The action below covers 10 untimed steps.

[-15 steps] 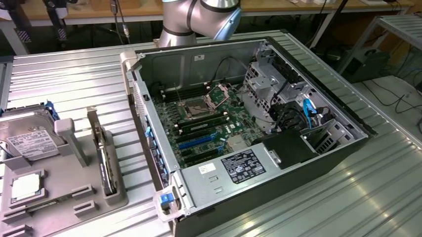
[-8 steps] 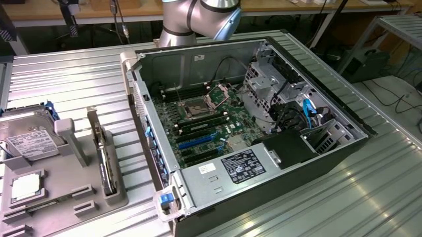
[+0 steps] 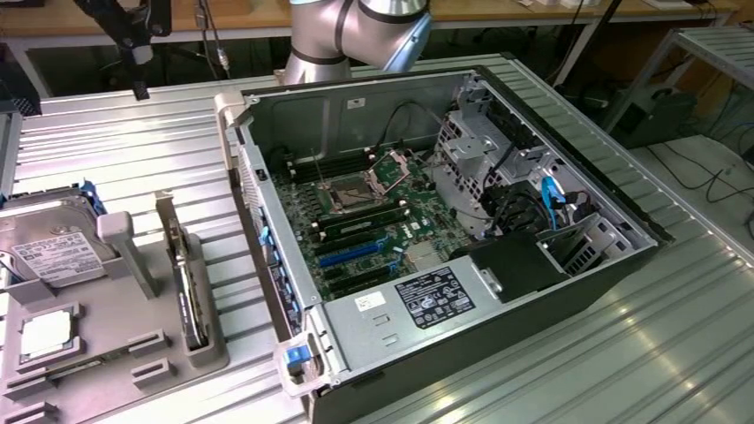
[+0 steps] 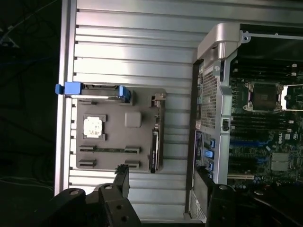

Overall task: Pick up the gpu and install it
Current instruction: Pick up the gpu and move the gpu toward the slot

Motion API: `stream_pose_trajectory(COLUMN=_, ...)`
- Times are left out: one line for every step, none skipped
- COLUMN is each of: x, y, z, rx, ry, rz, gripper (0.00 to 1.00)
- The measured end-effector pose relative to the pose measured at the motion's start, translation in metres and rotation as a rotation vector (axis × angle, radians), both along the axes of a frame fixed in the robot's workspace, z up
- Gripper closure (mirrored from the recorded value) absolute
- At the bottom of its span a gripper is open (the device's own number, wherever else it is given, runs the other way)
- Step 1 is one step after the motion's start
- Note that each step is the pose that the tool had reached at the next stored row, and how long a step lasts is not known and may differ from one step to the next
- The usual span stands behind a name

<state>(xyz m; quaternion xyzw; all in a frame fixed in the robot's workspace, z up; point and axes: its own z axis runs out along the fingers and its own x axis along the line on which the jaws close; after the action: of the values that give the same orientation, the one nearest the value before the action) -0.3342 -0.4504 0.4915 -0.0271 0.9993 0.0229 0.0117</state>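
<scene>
The gpu (image 3: 186, 284) stands on its long edge in a slot of the grey parts tray (image 3: 71, 371), on the exterior view's left beside the open computer case (image 3: 495, 291). Its thin edge faces up and its silver bracket stands upright at one end. In the wrist view the gpu (image 4: 155, 142) is a thin dark strip at the edge of the tray (image 4: 113, 137) nearest the case. My gripper (image 4: 160, 172) hangs high above the table, open, its black fingers (image 4: 121, 182) spread wide with nothing between them. The gpu lies well below the gap between the fingers.
On the tray sit a hard drive (image 3: 41, 243) with blue clips and a square processor chip (image 3: 45, 331). Inside the case lie the green motherboard (image 3: 371, 234), its blue slots (image 3: 353, 256) and a silver-grey power supply (image 3: 430, 296). The ribbed metal table (image 3: 659, 353) ends near the tray.
</scene>
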Motion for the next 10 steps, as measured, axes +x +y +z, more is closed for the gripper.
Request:
stream_pose_trajectory(x=0.000, y=-0.0002, z=-0.0017, rx=-0.0001, ry=0.0001, rz=0.000, gripper=0.34)
stream_pose_trajectory(x=0.000, y=-0.0002, z=-0.0034, rx=-0.0002, ry=0.0003, rz=0.000, gripper=0.34)
stream_pose_trajectory(x=0.000, y=-0.0002, z=-0.0054, rx=0.0000, ry=0.0002, rz=0.001, gripper=0.34)
stream_pose_trajectory(x=0.000, y=-0.0002, z=-0.0074, rx=0.0000, ry=0.0002, rz=0.001, gripper=0.34)
stream_pose_trajectory(x=0.000, y=-0.0003, z=-0.0100, rx=-0.0001, ry=0.0002, rz=0.001, gripper=0.34)
stream_pose_trajectory(x=0.000, y=-0.0008, z=-0.0122, rx=-0.0001, ry=0.0002, rz=0.002, gripper=0.34)
stream_pose_trajectory(x=0.000, y=-0.0021, z=-0.0142, rx=-0.0001, ry=0.0003, rz=0.002, gripper=0.34)
stream_pose_trajectory(x=0.000, y=-0.0045, z=-0.0159, rx=-0.0002, ry=0.0006, rz=0.002, gripper=0.34)
stream_pose_trajectory(x=0.000, y=-0.0075, z=-0.0178, rx=-0.0002, ry=0.0005, rz=0.003, gripper=0.34)
stream_pose_trajectory(x=0.000, y=-0.0102, z=-0.0198, rx=0.0000, ry=0.0004, rz=0.003, gripper=0.34)
